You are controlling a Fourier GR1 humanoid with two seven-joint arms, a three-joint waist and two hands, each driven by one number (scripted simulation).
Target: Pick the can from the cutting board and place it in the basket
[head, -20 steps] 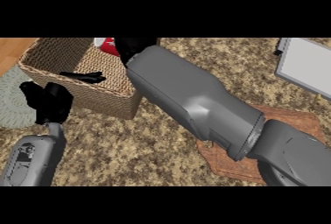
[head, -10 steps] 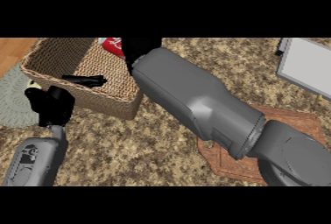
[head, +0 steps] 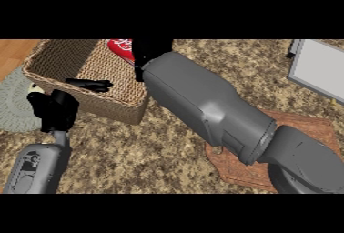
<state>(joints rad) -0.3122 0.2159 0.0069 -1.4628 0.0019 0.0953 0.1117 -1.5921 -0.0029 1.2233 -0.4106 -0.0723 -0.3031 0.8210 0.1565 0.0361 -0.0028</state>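
Right forearm [head: 201, 104] runs from over the cutting board [head: 306, 129] up to the wicker basket [head: 101, 107], ending at its far right corner. The can is off the board, so the pick is done.

Right hand [head: 153, 50] is at that corner, fingers curled round the red can [head: 119, 49]. The can is over the basket's interior near the far rim, partly hidden, apparently not released.

Left to do, I judge: lower it and let go.

Left hand [head: 57, 113] rests before the basket's near wall, fingers relaxed, holding nothing.

Against half a second ago, the can sits slightly further toward the basket's right side, and the left hand has stayed about where it was by the basket's wall.
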